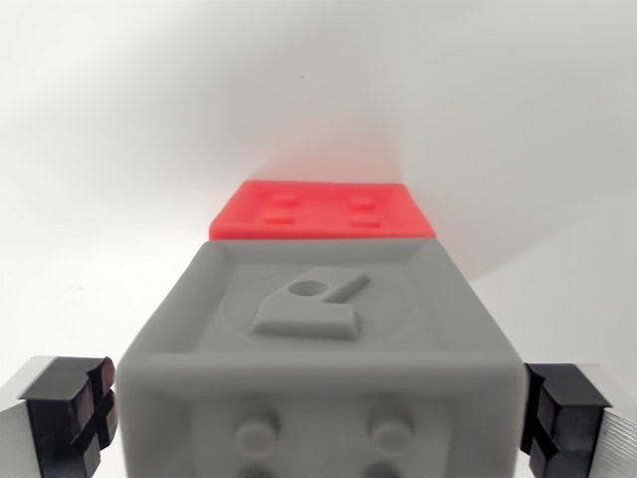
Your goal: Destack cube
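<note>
filling the middle of the wrist view, a matte grey cube [323, 349] shows a raised figure in a round recess on top and studs on its near face, cut off below. a red cube [323, 210] with small studs lies just behind. the gripper [323, 413] stands spread, black ribbed pads [72, 408] flanking the grey cube, contact unclear.
</note>
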